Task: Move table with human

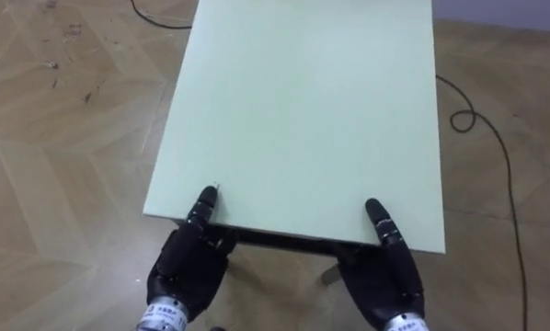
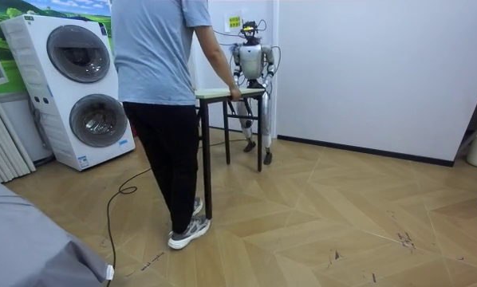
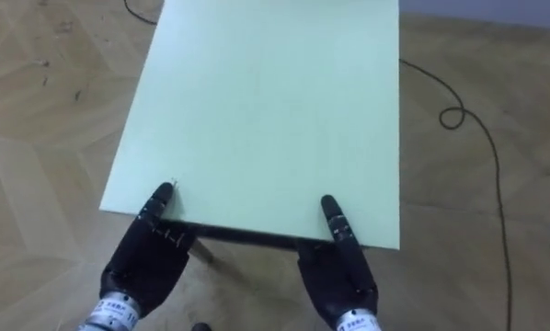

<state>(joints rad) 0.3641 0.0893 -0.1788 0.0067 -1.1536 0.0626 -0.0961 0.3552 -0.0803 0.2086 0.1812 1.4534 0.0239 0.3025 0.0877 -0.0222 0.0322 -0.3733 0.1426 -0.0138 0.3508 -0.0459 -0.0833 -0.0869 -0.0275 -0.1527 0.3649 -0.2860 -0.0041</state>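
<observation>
Left eye view | table [image 1: 303, 110] sat with its near edge at my left robot hand [image 1: 188, 268] and right robot hand [image 1: 385, 276] | thumbs on top, the rest hidden beneath, so I couldn't tell the grip | person [image 2: 163, 96] had a hand on the table | I judged: keep it level, match the person's pace | count: one table, two robot hands, one person

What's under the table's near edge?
The left hand and right hand reach under the table, its dark frame between them. The table covers how they grip.
</observation>
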